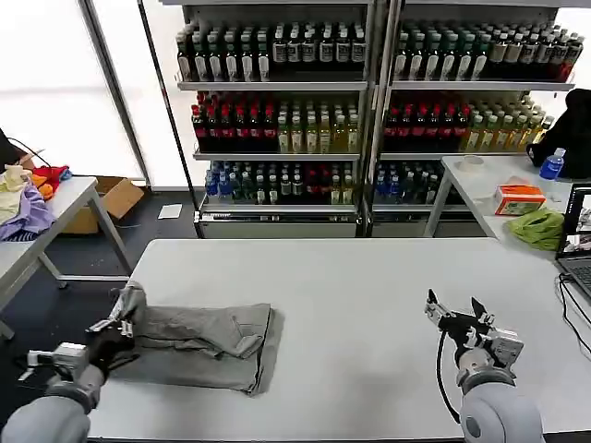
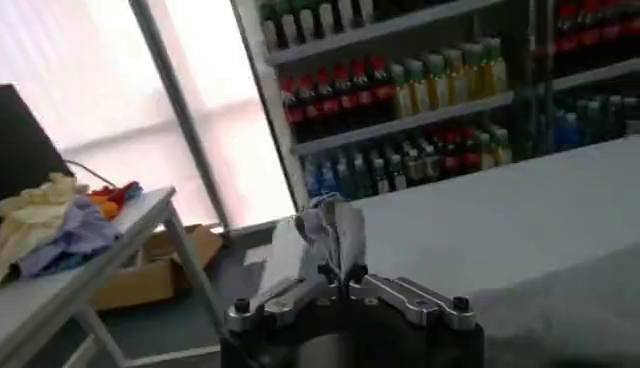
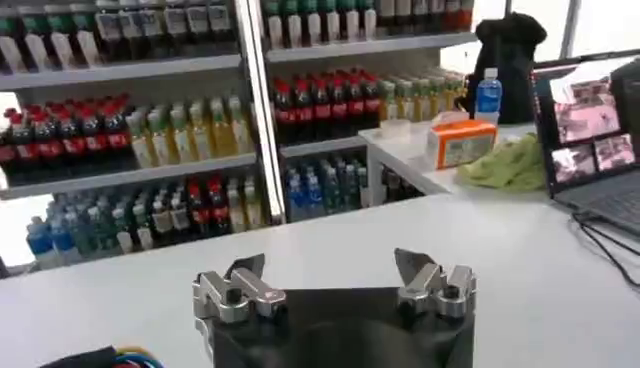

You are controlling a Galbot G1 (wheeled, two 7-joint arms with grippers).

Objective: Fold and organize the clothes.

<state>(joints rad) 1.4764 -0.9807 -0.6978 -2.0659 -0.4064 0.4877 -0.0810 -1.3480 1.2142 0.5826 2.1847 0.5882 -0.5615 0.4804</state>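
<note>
Shirt [image 1: 199,343] lies partly folded at the table's [image 1: 369,286] left front, one end pinched and lifted by the left gripper [image 1: 118,323], right gripper [image 1: 457,316] spread and idle; risk: thin cloth slipping free mid-fold, undoing the layers.

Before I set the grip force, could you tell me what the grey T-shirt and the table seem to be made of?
The T-shirt looks like soft matte knit, probably cotton: it creases where the left gripper pinches it. The table looks like smooth, hard white laminate, lightly sheened.
</note>
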